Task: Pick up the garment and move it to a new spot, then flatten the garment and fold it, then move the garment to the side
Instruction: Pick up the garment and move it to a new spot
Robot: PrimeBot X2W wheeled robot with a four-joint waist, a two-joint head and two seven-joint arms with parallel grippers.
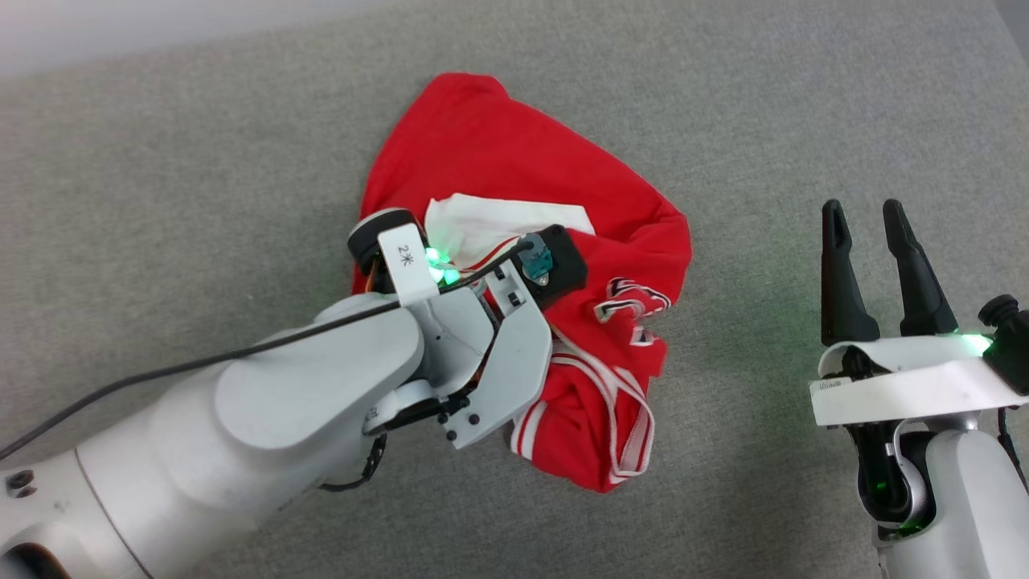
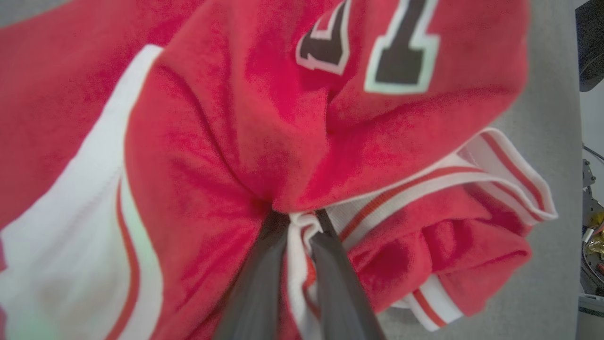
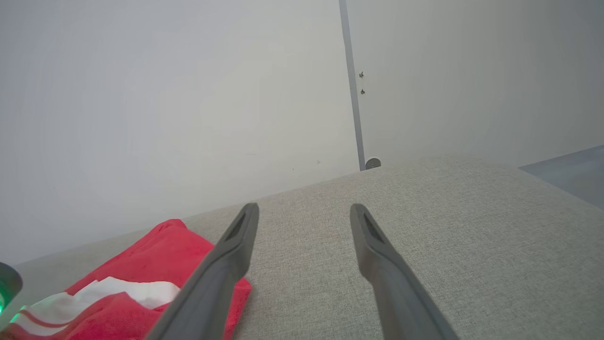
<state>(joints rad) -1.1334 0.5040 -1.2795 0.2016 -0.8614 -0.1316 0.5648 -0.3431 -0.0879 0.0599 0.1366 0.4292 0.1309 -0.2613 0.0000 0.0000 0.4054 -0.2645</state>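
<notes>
Pinching the garment mid-frame, our left gripper clamps a fold for lifting; our right gripper waits at right, jaws spread, empty.

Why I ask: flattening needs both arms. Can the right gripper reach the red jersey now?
Probably yes: the right gripper stands open beside the red jersey, with only bare grey surface between them.

A white tag on the left arm reads "2". The garment bears a cropped black digit, perhaps 7.
</notes>
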